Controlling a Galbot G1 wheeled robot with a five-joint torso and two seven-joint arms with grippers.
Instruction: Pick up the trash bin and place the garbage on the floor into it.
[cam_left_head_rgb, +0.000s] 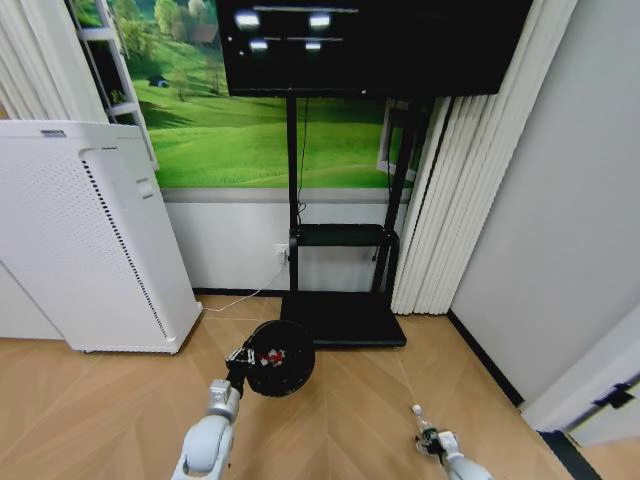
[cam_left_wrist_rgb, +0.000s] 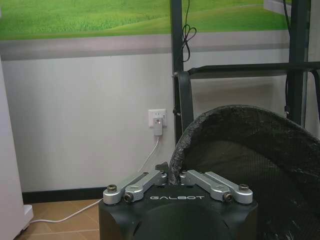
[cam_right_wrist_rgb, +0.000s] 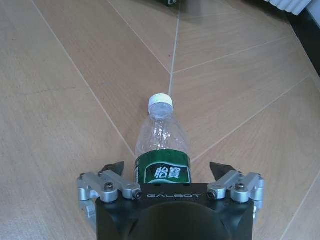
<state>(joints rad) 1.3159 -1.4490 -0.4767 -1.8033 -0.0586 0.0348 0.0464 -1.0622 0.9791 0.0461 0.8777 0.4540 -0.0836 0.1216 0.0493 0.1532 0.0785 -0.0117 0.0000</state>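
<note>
Left gripper (cam_left_wrist_rgb: 172, 176) pinches the rim of the black mesh trash bin (cam_left_head_rgb: 280, 358), round and tapered, red scraps (cam_left_head_rgb: 270, 358) inside, held above the wood floor (cam_left_head_rgb: 350, 420). Right gripper (cam_right_wrist_rgb: 168, 170), fingers spread, straddles the clear ribbed bottle (cam_right_wrist_rgb: 161, 145): white cap, green label, lying on the floor.

"GALBOT" marks each tool (cam_left_wrist_rgb: 172, 176) (cam_right_wrist_rgb: 168, 172) housing; the bottle (cam_right_wrist_rgb: 162, 145) label reads "怡寶"

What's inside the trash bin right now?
Inside the trash bin, held at its rim by the left gripper, lie small red and white scraps. Its wall hides the rest.
</note>
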